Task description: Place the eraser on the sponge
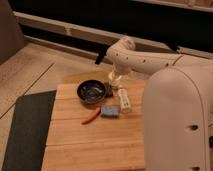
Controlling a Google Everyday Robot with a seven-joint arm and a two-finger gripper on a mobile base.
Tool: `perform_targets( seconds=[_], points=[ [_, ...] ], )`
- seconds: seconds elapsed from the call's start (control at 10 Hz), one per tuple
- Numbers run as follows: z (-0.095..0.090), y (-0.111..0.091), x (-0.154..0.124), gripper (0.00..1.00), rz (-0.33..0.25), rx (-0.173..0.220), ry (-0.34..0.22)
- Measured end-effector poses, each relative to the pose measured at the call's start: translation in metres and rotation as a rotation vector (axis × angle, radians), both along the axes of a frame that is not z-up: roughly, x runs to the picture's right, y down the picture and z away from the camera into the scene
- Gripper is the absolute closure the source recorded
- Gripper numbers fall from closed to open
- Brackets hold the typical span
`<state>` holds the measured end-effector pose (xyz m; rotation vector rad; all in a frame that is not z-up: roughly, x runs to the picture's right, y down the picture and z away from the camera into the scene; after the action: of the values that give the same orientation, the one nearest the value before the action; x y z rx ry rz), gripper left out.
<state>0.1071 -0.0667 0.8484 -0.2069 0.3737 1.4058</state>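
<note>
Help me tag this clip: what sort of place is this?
Likely an indoor test area: a wooden plank tabletop, pale tiled floor and a dark floor mat. The gripper hangs at the tabletop's far edge beside a round dark bowl.

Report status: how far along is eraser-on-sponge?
Done: nothing yet. The sponge lies bare on the wooden table.
In hand: the gripper hangs well above the table's far side, not yet down at the dark eraser beside the bowl; a grasp can't be confirmed.
Left: grasp, carry, set it on the sponge.
</note>
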Motion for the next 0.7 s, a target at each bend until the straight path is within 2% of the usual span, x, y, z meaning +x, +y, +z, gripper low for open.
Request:
perform_targets(
  seconds=[0.4,0.6,0.7],
  points=[
    [0.000,0.000,0.000,0.35,-0.001,-0.001,0.002],
    [0.004,0.009,0.005,0.35,0.001,-0.026,0.016],
    [0.012,0.027,0.010,0.35,0.025,-0.085,0.030]
  ],
)
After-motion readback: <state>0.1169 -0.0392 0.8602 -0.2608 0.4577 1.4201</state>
